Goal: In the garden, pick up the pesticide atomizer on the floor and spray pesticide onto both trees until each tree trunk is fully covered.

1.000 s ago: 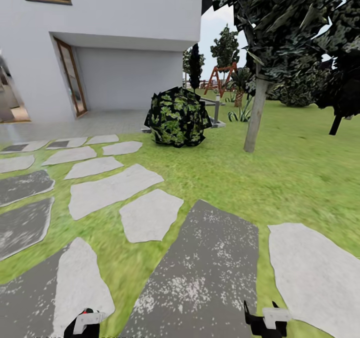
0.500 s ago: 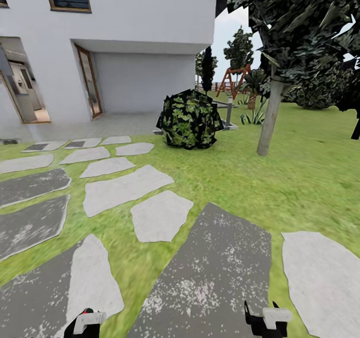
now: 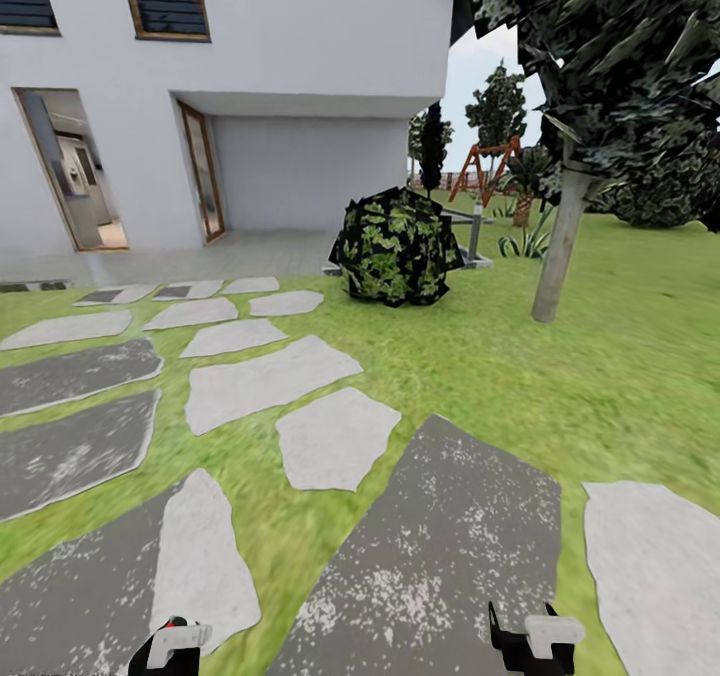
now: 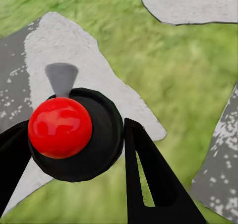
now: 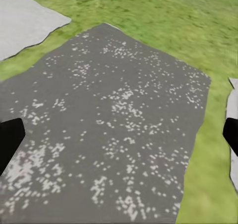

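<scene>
Left gripper (image 4: 74,149) clamped on the pesticide atomizer (image 4: 74,134), red knob up, over grass and paving; right gripper (image 5: 119,134) spread wide, nothing between its fingers, above a dark paving slab (image 3: 440,546). Beyond, stepping stones cross the lawn (image 3: 600,356). Farther right stands a tree (image 3: 610,66), its tree trunk (image 3: 560,246) leaning, beside a dark bush (image 3: 395,248).

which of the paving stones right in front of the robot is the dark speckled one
The big stone between the two grippers, ahead of the right gripper: dark grey with white flecks, while its neighbours are pale.
</scene>
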You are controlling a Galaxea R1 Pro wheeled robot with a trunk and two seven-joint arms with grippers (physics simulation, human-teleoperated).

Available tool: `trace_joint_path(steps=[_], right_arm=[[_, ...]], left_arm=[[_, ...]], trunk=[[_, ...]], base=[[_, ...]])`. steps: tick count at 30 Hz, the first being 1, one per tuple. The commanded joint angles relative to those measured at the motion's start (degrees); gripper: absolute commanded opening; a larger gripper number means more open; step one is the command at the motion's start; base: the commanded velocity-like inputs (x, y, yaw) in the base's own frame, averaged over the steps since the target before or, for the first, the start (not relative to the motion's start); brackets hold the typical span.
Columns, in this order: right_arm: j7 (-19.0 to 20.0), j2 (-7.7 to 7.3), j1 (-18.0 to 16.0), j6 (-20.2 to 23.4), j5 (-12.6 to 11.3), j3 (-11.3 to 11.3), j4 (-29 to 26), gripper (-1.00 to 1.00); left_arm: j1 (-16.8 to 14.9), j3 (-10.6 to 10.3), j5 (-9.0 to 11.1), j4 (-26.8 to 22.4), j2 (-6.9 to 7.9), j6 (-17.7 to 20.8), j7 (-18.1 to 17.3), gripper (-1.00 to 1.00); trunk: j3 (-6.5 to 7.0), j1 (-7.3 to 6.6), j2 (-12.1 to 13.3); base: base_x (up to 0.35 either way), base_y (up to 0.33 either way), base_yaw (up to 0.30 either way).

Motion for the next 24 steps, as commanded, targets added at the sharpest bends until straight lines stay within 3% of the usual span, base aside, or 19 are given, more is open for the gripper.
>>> trace_joint_path(steps=[1,10,24], right_arm=[[0.0,0.0,0.0,0.0,0.0,0.0,0.0,1.0],[0.0,0.0,0.0,0.0,-0.1,0.1,1.0,1.0],[0.1,0.08,0.0,0.0,-0.1,0.2,1.1,1.0]], left_arm=[[0.0,0.0,0.0,0.0,0.0,0.0,0.0,-1.0],[0.0,0.0,0.0,0.0,0.0,0.1,0.1,-1.0],[0.0,0.1,0.1,0.0,-0.08,0.3,0.2,-1.0]], trunk=[[0.08,0.0,0.0],[0.79,0.0,0.0],[1.51,0.0,0.0]], base=[[0.0,0.0,0.125],[0.0,0.024,0.124],[0.0,0.289,0.198]])
